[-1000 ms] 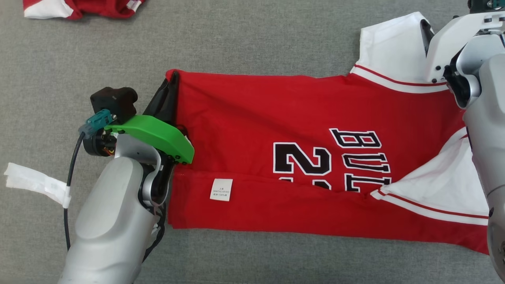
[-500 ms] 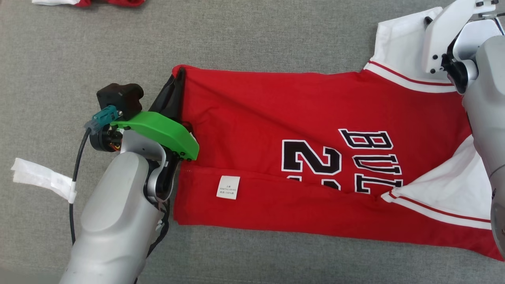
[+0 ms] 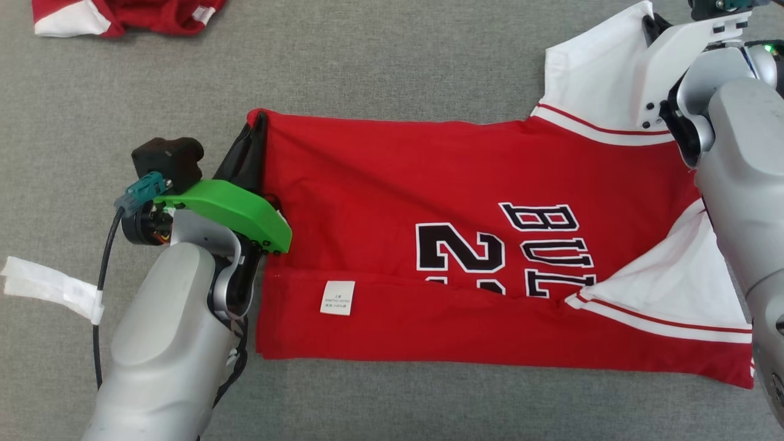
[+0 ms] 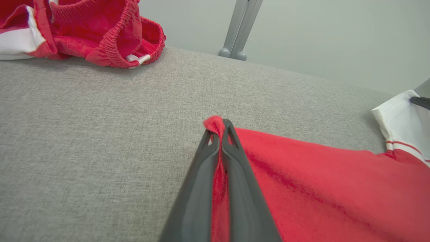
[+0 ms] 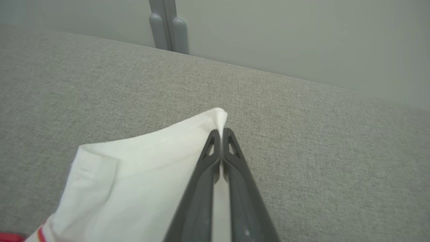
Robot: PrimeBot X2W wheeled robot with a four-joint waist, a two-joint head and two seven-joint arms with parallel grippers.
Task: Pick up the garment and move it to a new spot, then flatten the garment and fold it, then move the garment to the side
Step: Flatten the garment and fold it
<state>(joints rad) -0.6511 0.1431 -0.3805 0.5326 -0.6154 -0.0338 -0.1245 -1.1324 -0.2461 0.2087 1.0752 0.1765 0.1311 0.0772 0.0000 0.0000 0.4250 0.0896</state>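
At the far left I see a strip of white tape [image 3: 49, 286] on my left arm's cable, lying on the grey surface [image 3: 392, 61]. Up in the far left corner sits a bunched pair of red shorts [image 4: 100, 37], well apart from the work. My left gripper [image 4: 221, 125] is pressed together on the jersey [image 3: 429, 177] — its two dark fingers pinch the far left corner of the red hem. In the left wrist view a small nub of cloth pokes out past the tips and red fabric runs down between the fingers. From that corner the jersey lies spread to the right across the surface. Its near long edge is folded over, so a white label [image 3: 337, 297] shows on the turned strip and the fold cuts across the bottom of the black number and lettering. Further right, one white sleeve lies folded in over the red near my right forearm, which covers the jersey's right end in the head view. The other sleeve [image 3: 588, 73] sticks out toward the far side. My right gripper [image 5: 221, 131] is closed on that sleeve's outer tip — white cloth sits between the fingers and just peeks above them. I cannot tell whether the tip is raised off the surface or resting on it.
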